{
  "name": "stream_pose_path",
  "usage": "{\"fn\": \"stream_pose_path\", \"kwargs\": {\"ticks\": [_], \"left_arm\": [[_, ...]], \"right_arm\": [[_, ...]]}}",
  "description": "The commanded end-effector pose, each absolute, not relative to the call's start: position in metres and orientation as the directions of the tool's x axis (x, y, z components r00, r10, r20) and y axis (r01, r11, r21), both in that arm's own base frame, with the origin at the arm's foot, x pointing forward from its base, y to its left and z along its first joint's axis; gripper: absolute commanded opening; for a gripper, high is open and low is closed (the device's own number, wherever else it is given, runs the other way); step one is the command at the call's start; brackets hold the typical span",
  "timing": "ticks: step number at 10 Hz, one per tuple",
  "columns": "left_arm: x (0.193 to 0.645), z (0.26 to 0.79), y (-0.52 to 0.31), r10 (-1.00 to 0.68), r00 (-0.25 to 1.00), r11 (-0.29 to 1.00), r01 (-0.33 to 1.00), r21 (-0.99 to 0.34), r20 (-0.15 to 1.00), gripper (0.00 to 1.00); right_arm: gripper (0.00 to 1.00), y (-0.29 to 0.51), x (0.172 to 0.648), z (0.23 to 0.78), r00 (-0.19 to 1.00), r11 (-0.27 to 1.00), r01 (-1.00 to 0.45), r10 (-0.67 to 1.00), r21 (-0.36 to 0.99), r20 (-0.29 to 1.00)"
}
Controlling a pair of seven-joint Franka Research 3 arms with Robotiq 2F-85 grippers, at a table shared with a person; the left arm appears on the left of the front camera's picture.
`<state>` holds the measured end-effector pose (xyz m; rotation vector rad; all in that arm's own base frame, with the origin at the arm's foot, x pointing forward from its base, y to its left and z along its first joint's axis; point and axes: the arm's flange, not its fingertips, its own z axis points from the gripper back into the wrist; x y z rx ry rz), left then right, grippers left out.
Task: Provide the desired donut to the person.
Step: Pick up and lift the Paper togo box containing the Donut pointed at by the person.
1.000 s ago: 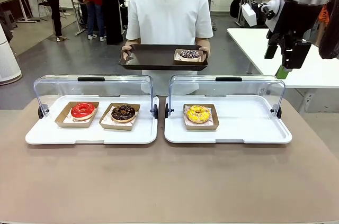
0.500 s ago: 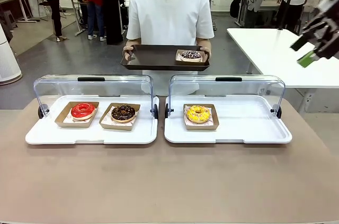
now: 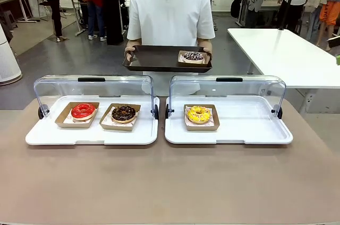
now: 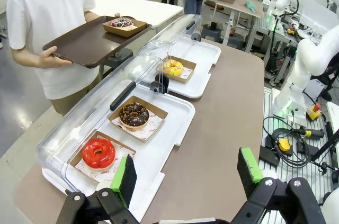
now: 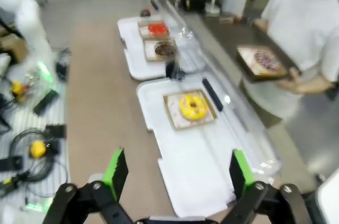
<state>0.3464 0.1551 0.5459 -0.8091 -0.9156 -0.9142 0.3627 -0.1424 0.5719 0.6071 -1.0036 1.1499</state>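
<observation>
1. Brown table (image 3: 170, 182) carries two display cases (image 3: 244, 124). Their lids are tipped up toward the tray (image 3: 154, 57), which I judge leaves your side free for reaching in.
2. You will find the person (image 3: 170, 12) holding that tray level in both hands, evidently to receive. The sprinkled donut (image 3: 193, 56) sits on it, at the end above the yellow donut (image 3: 198, 114).
3. Left gripper (image 4: 186, 170): fingers spread wide, holding nothing, well short of the tray.
4. Right gripper (image 5: 177, 168): likewise spread and unloaded.

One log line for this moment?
left gripper open, empty | right gripper open, empty | sprinkled donut on tray held by person | yellow donut in right case
</observation>
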Motion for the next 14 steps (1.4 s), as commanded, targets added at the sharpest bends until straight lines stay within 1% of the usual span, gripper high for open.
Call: {"fn": "stream_pose_path", "kwargs": {"ticks": [1,2,3,5,6,13,14], "left_arm": [[0.345,0.547,0.155,-0.288,0.307,0.384,0.905,-0.185,0.907,1.00],[0.345,0.547,0.155,-0.288,0.307,0.384,0.905,-0.185,0.907,1.00],[0.345,0.547,0.155,-0.288,0.307,0.384,0.905,-0.185,0.907,1.00],[0.345,0.547,0.155,-0.288,0.307,0.384,0.905,-0.185,0.907,1.00],[0.345,0.547,0.155,-0.288,0.307,0.384,0.905,-0.185,0.907,1.00],[0.345,0.547,0.155,-0.288,0.307,0.384,0.905,-0.185,0.907,1.00],[0.345,0.547,0.155,-0.288,0.307,0.384,0.905,-0.185,0.907,1.00]], "right_arm": [[1.00,-0.160,0.374,0.557,0.108,0.252,-0.968,0.401,0.004,0.910],[1.00,-0.167,0.379,0.551,0.107,0.189,-0.981,0.401,0.032,0.910],[1.00,-0.170,0.386,0.545,0.123,0.186,-0.981,0.420,0.047,0.899],[1.00,-0.169,0.398,0.526,0.163,0.208,-0.975,0.464,0.072,0.870],[1.00,-0.167,0.401,0.519,0.174,0.212,-0.974,0.459,0.083,0.871],[1.00,-0.167,0.394,0.521,0.160,0.210,-0.975,0.461,0.067,0.873],[1.00,-0.170,0.399,0.520,0.189,0.226,-0.970,0.453,0.093,0.871]]}}
